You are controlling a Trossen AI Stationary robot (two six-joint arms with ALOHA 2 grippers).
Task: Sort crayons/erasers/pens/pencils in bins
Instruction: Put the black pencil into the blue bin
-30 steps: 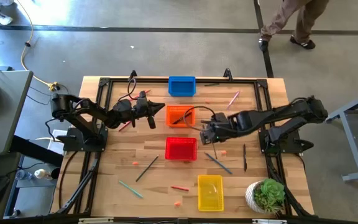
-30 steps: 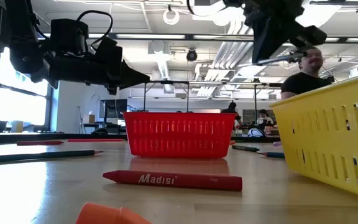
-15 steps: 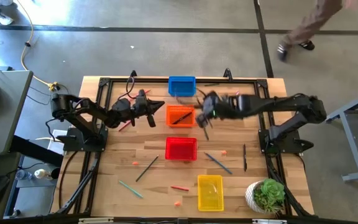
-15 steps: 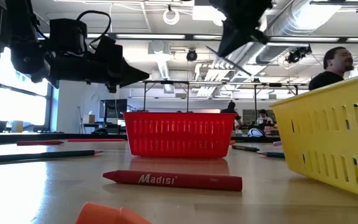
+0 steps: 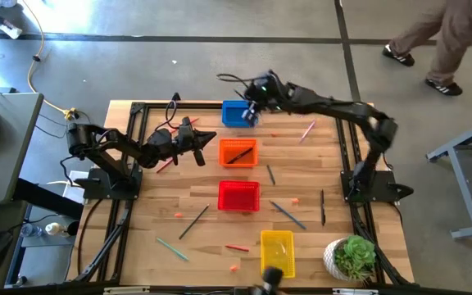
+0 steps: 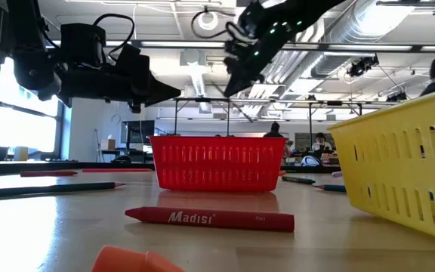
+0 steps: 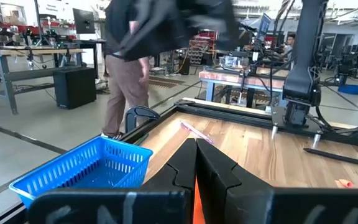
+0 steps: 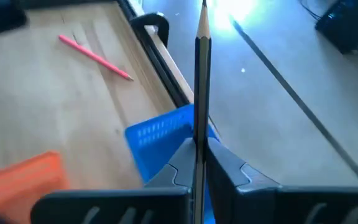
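My right gripper (image 5: 251,105) hangs above the blue bin (image 5: 238,114) at the table's far edge, shut on a dark pencil (image 8: 201,81). In the right wrist view the blue bin (image 8: 160,137) lies below its fingers. My left gripper (image 5: 209,139) is shut with nothing seen in it, level above the table left of the orange bin (image 5: 238,152), which holds one dark stick. The red bin (image 5: 238,195) and the yellow bin (image 5: 276,251) stand nearer the front. Small orange-red erasers (image 5: 295,200) (image 5: 178,215) lie loose on the wood. My right gripper pinches the dark pencil between its two fingers, on the shaft (image 8: 199,134). The long part of the shaft sticks out past the fingertips and ends in the sharpened tip (image 8: 203,7). The pencil is lifted clear, above the blue bin.
Loose sticks lie scattered: a pink one (image 5: 308,129) far right, dark ones (image 5: 271,174) (image 5: 322,206) (image 5: 192,221), a bluish one (image 5: 288,215), a red crayon (image 6: 210,218) near the front. A potted plant (image 5: 353,256) stands at the front right corner. A person walks beyond the far edge.
My right gripper has swung from the table's middle, right of the orange bin, toward the far edge and left to above the blue bin. It rolled its wrist on the way and kept the pencil. The person behind the table has walked to the right.
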